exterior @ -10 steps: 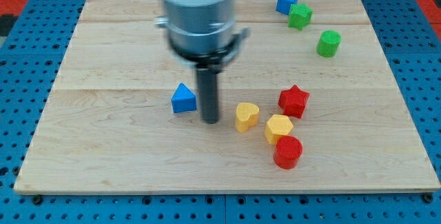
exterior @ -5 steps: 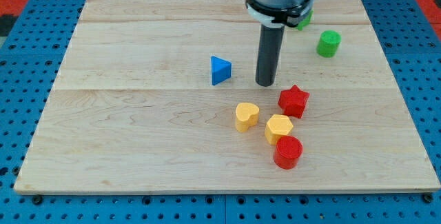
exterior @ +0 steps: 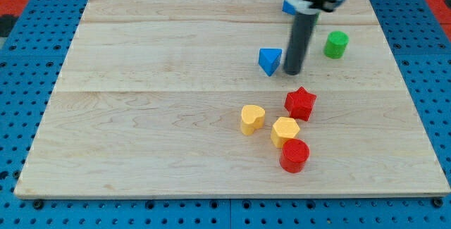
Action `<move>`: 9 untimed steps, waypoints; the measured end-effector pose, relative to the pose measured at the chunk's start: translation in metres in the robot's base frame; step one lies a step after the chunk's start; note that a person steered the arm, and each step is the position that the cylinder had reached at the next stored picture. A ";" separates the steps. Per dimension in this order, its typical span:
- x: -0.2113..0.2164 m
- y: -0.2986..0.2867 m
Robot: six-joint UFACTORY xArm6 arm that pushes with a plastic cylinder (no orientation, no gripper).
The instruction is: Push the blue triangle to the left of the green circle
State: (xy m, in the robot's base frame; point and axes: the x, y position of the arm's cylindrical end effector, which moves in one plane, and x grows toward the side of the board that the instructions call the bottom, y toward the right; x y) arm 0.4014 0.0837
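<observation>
While the blue triangle (exterior: 269, 60) sat on the surface (exterior: 141, 116) at about nine o'clock of the green circle (exterior: 336, 44), my tip (exterior: 292, 71) stood just at its three o'clock side, between the two. Being a bare rod, the tool had no jaws and gripped nothing. The push looked nearly finished; next I judged only a small nudge, from the triangle's far side.

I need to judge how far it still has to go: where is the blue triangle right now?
The blue triangle sits in the board's upper right part, just left of my tip, with the green circle further right.
</observation>
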 end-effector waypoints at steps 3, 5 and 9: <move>-0.031 -0.059; -0.034 -0.015; -0.058 0.039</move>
